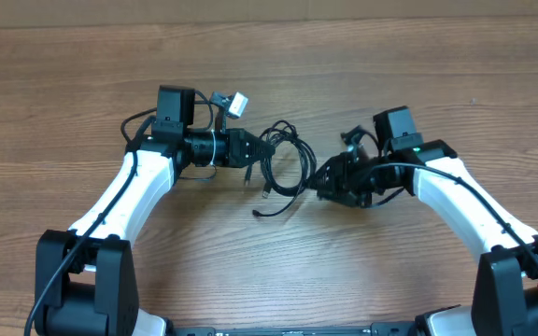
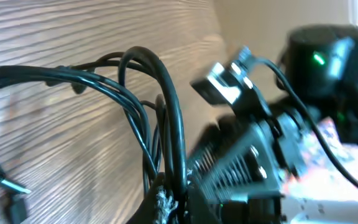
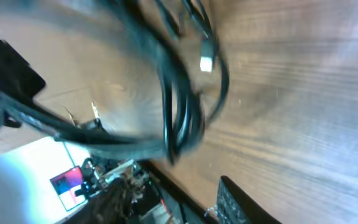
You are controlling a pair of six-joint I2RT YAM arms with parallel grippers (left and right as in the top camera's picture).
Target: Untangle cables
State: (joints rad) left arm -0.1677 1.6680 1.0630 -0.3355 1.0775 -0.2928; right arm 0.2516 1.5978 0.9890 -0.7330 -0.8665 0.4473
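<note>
The cables point(image 1: 284, 161) are a tangle of thin black loops held up over the wooden table between the two arms. One loose end point(image 1: 263, 214) trails toward the front. My left gripper point(image 1: 256, 149) grips the bundle's left side. In the left wrist view the cords point(image 2: 166, 118) arch up and run down between the shut jaws of my left gripper point(image 2: 169, 202). My right gripper point(image 1: 321, 177) sits at the bundle's right edge. In the right wrist view the blurred loops point(image 3: 179, 118) and a silver plug point(image 3: 207, 64) hang just beyond my right gripper point(image 3: 179, 208), which is open with nothing between its fingers.
Bare wooden table point(image 1: 63, 75) lies on all sides of the tangle. The right arm's wrist point(image 2: 319, 59), with a green light, fills the right of the left wrist view, close to the cables. A small plug point(image 2: 17, 205) hangs above the wood.
</note>
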